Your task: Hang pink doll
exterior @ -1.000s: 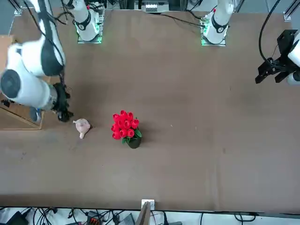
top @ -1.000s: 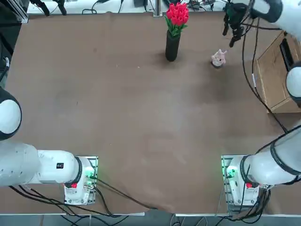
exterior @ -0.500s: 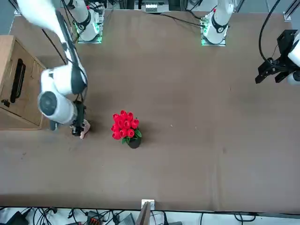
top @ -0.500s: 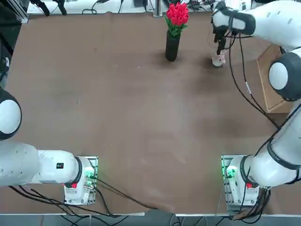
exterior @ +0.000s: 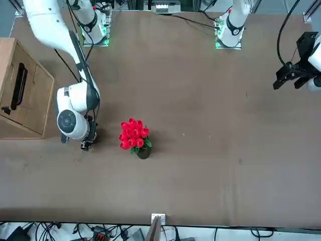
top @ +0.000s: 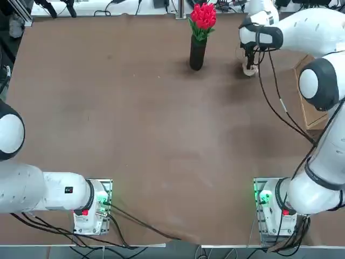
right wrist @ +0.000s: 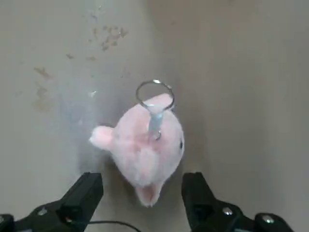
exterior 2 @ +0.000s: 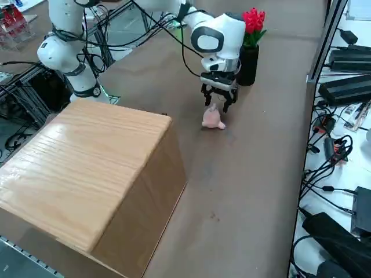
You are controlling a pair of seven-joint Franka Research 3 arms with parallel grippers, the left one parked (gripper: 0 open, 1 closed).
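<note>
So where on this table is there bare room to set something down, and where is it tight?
Open: the brown table from the arm bases to the black vase, and all its left half. Tight: the far right corner, where the right claw, fingers open, hangs over the pink doll, between the vase and the wooden box.

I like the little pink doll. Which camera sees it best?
The right wrist view: the pink doll sits in the middle of it, metal ring on top, between the open right gripper fingers. The right side view shows it small on the table; from the top and front the arm mostly hides it.
</note>
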